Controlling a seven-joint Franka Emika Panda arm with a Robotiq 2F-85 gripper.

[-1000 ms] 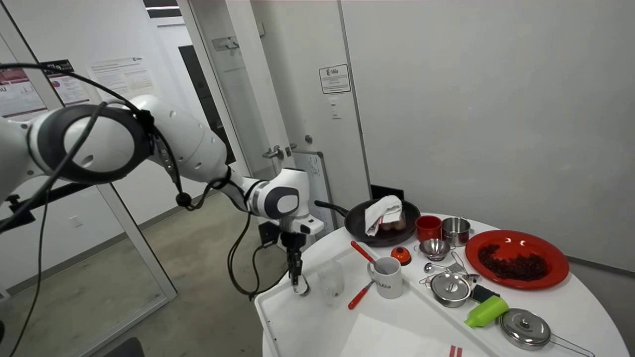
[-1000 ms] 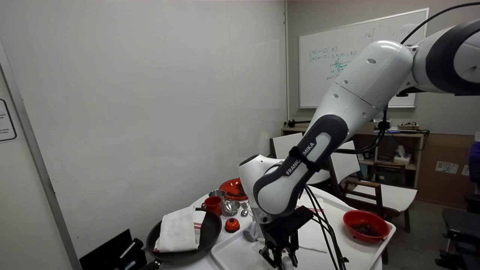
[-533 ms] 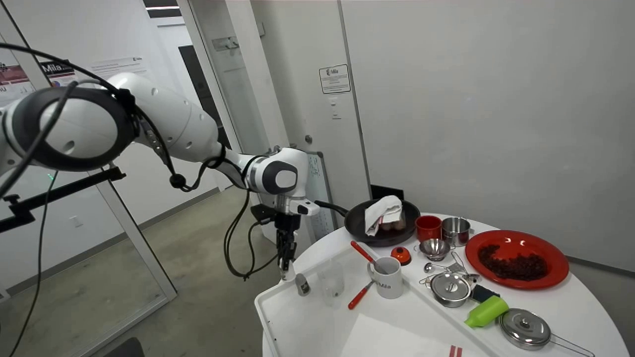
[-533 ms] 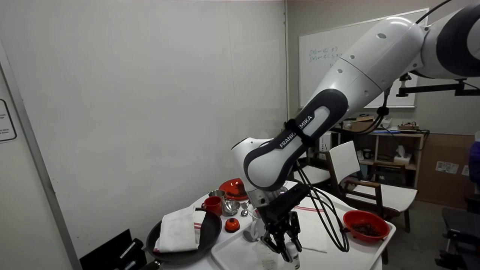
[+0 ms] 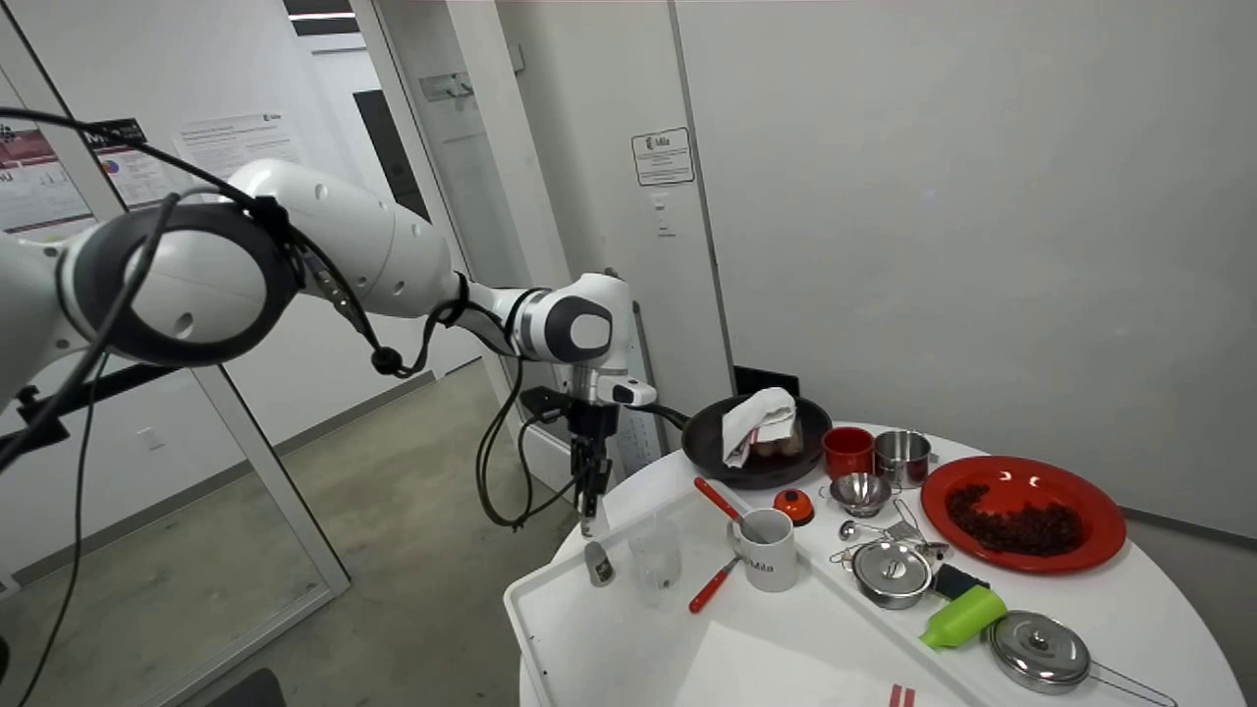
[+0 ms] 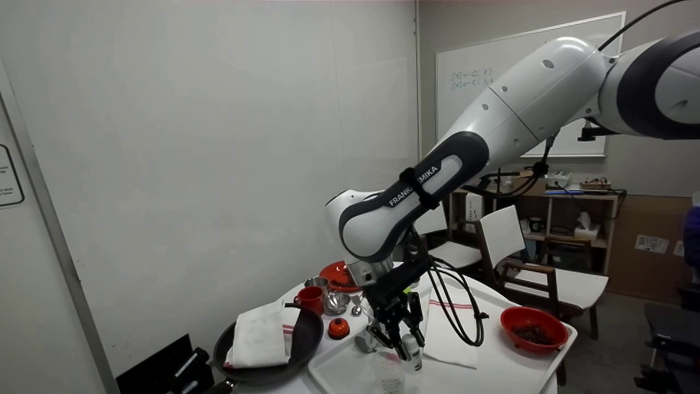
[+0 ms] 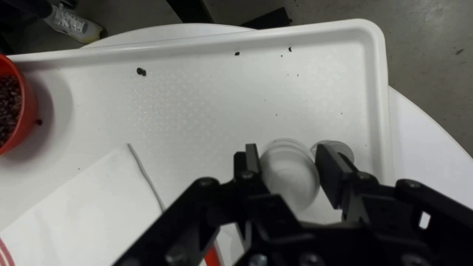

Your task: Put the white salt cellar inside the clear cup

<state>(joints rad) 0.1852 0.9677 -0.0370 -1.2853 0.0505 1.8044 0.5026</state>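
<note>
Claw (image 6: 413, 351) grasps white salt cellar (image 7: 290, 180) by sides, right of centre in wrist view; lower end free, presumably to enter clear cup (image 5: 655, 557) first. Cup stands lower middle in both exterior views; raised hold likely spares rim.

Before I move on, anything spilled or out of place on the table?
Yes. In the wrist view, loose dark bits lie on the white tray outside the red bowl, probably spilled from its dark contents. Also, in both exterior views, a cloth sits in the frying pan, an odd place for it.
</note>
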